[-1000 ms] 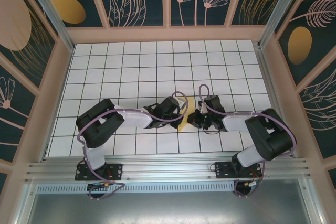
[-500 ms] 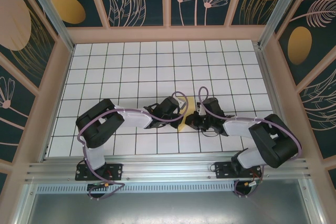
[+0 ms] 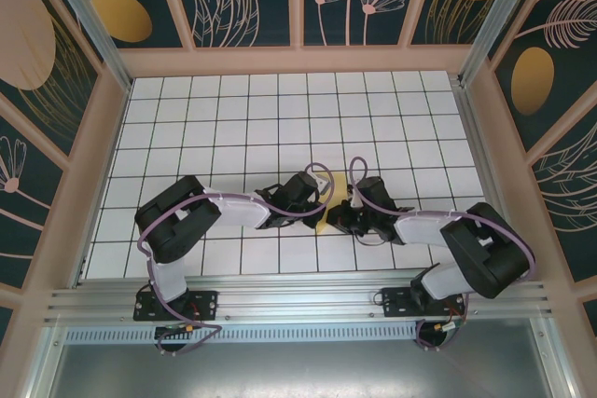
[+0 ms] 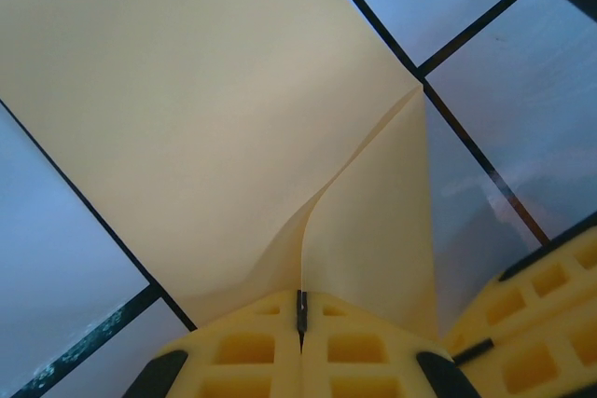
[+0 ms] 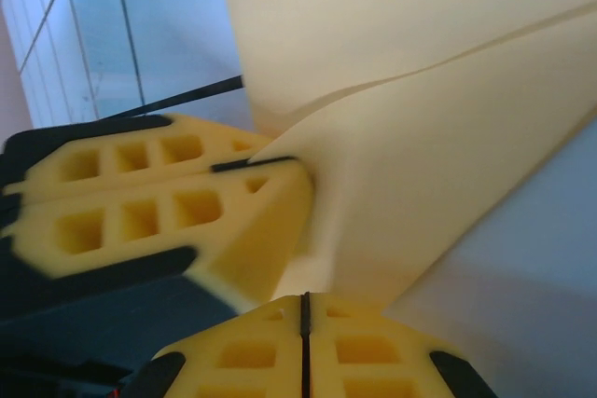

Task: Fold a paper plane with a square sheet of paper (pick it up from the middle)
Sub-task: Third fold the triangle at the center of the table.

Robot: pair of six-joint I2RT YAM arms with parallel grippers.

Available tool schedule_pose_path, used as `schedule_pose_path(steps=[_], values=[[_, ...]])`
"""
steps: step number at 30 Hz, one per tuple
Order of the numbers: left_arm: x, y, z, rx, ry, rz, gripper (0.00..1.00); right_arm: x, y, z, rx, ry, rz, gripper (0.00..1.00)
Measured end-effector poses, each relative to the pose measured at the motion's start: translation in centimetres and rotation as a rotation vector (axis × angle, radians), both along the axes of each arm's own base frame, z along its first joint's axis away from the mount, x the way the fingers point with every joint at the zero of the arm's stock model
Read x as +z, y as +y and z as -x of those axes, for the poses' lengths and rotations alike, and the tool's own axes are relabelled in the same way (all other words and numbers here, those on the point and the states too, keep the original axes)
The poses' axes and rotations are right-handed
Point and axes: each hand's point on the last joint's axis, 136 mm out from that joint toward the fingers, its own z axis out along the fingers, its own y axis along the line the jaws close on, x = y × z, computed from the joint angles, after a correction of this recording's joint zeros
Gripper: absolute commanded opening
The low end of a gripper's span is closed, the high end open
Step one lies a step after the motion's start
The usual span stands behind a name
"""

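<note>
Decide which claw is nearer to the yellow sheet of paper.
Neither left nor right: both grip it. The left claw pinches the yellow sheet of paper from its left side; the right claw pinches it from the right, close alongside.

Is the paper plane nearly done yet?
Not nearly. Done: the yellow paper is on the table, with a soft ridge pinched into it. In hand: the left fingers and right fingers are both shut on the paper, close together. Left: no sharp crease, pointed nose or wings show, so most of the folding probably remains.
</note>
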Motion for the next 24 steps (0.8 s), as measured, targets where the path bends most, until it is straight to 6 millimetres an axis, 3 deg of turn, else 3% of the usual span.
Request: schedule_pose_path(steps=[12, 24], values=[[-0.1, -0.1, 0.0, -0.003, 0.001, 0.006, 0.0, -1.3, 0.4, 1.2, -0.001, 0.034, -0.004, 0.09], [0.0, -0.2, 0.0, -0.004, 0.001, 0.008, 0.0, -0.4, 0.9, 1.3, -0.002, -0.002, 0.003, 0.09]])
